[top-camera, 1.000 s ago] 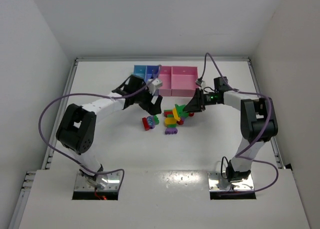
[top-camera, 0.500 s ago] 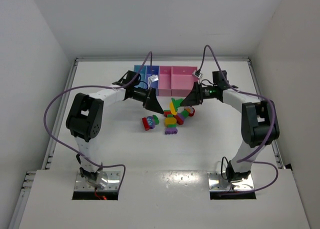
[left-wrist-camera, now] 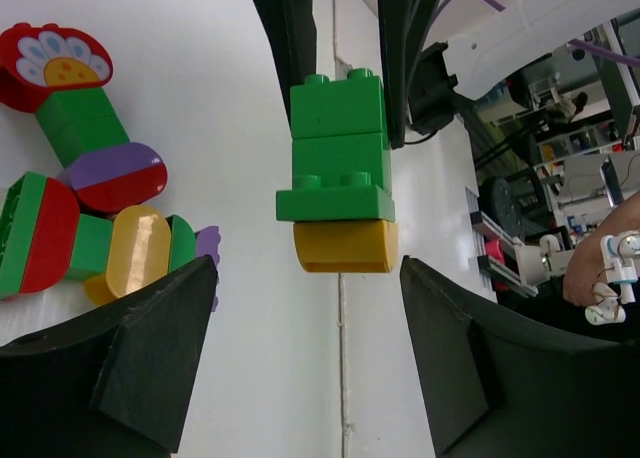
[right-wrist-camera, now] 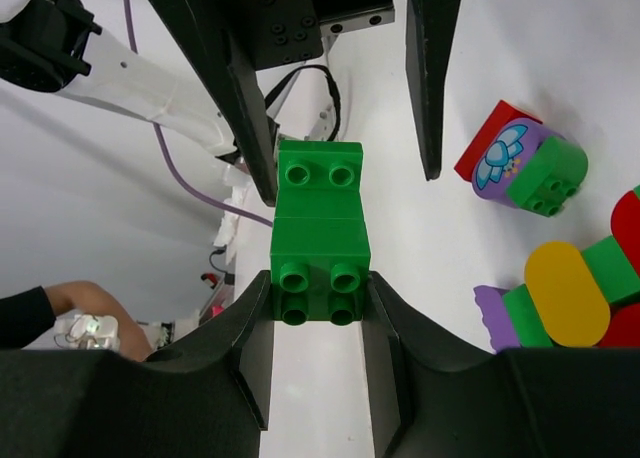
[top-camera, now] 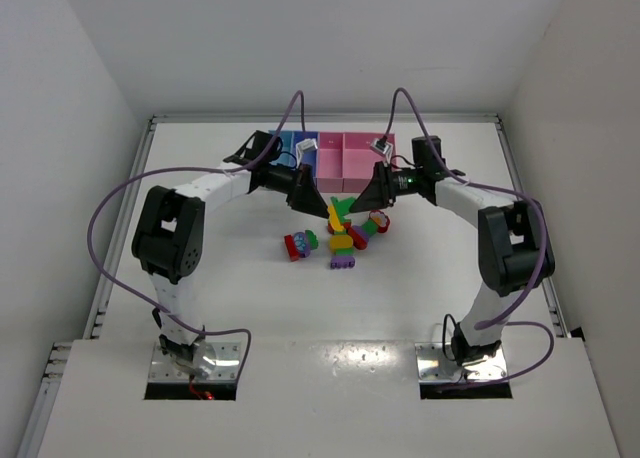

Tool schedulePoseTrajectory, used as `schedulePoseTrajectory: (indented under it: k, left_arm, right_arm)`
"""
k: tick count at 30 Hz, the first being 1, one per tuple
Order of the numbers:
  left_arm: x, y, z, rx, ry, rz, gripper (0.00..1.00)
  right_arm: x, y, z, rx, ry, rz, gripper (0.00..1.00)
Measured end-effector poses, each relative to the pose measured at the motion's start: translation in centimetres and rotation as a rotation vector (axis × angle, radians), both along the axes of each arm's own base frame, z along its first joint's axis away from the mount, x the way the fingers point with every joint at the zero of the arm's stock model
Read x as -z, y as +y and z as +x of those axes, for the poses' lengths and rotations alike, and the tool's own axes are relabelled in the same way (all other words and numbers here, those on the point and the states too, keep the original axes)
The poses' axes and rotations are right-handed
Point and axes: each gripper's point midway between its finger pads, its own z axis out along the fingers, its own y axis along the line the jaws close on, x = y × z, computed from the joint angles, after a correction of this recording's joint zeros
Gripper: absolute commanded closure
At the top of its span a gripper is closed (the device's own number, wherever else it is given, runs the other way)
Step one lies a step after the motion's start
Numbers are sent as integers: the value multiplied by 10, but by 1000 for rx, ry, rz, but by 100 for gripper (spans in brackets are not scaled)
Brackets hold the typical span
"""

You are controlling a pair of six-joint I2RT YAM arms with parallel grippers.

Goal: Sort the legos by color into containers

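Sorting is only just getting going, I'd say: the containers (top-camera: 362, 136), just beyond the right pincer (top-camera: 358, 205), are showing no bricks, and most legos (top-camera: 342, 246) are lying loose on the table (top-camera: 430, 278) beneath it. It is clamping a green-and-yellow stack (right-wrist-camera: 320, 228); the left pincer (left-wrist-camera: 305, 265) is gaping around the stack's far end.

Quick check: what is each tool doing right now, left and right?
Left tool: open, straddling the green lego stack, not gripping it.
Right tool: closed, holding that stack.

White table (top-camera: 420, 288) boxed in by plain white walls (top-camera: 300, 48) — even, soft light.
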Motion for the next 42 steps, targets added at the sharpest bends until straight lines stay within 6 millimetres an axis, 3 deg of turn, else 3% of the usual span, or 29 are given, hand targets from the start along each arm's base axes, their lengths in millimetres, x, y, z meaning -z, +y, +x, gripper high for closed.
schedulePoseTrajectory:
  k: [5, 9, 14, 18, 23, 33, 38, 42]
  left_arm:
    - [-1, -1, -1, 5, 0, -3, 33]
    - [-4, -3, -3, 16, 0, -10, 53]
    - [-7, -3, -3, 22, -2, -17, 57]
    - [-6, -3, -3, 19, -1, -14, 68]
    - [-4, -3, -1, 10, 0, -4, 90]
    - [16, 14, -9, -48, 10, 50, 96]
    - [11, 29, -4, -125, -64, 95, 96]
    - [4, 46, 3, -254, -215, 203, 96]
  right_arm:
    - [-2, 5, 0, -10, -7, 4, 100]
    - [-2, 5, 5, -1, -21, 2, 100]
    - [-1, 7, 11, 3, -25, 1, 100]
    - [-2, 7, 13, -6, -26, 10, 100]
    - [-1, 7, 16, -16, -23, 20, 100]
    - [-6, -18, 38, 62, -32, 23, 100]
    - [-3, -32, 49, 122, -45, 7, 100]
    - [13, -42, 63, 213, -97, -99, 100]
